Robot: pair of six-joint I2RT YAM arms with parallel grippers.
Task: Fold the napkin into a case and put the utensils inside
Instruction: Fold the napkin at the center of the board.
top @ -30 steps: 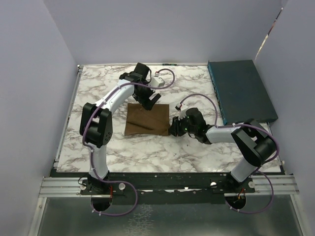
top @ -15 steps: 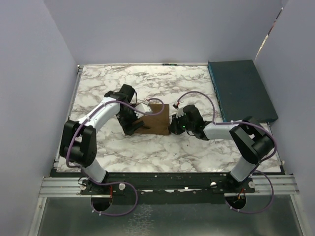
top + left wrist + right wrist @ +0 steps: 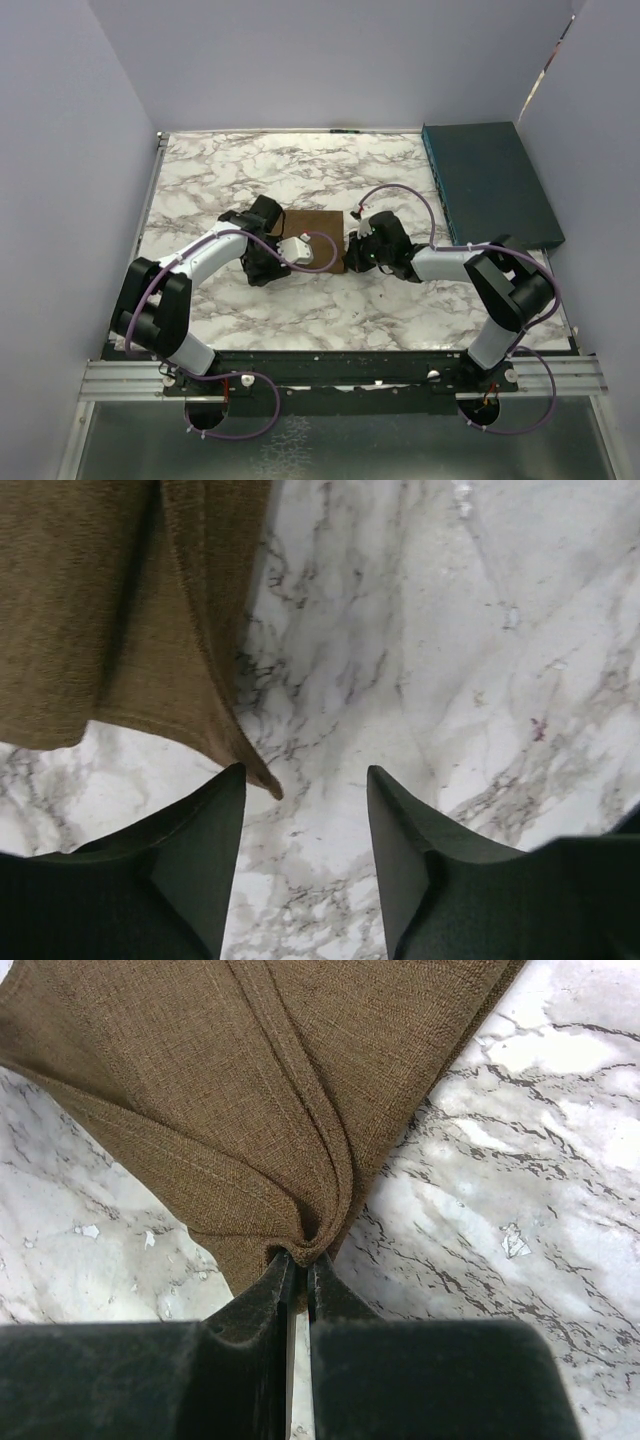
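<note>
the napkin [image 3: 316, 224] lies mid-table [image 3: 200, 180], its right corner clenched in the right gripper [image 3: 298, 1263]; the left gripper [image 3: 305, 773] gapes, 1 cloth corner just beside its finger, ungrasped. closing could miss that corner, or a pull could skew the cloth. no fork shows; the arms hide the near edge

One napkin [image 3: 318, 225] — looks single, though folds blur it. Two grippers — left gripper [image 3: 305, 775], right gripper [image 3: 297, 1260]. One teal box [image 3: 490, 185].
</note>
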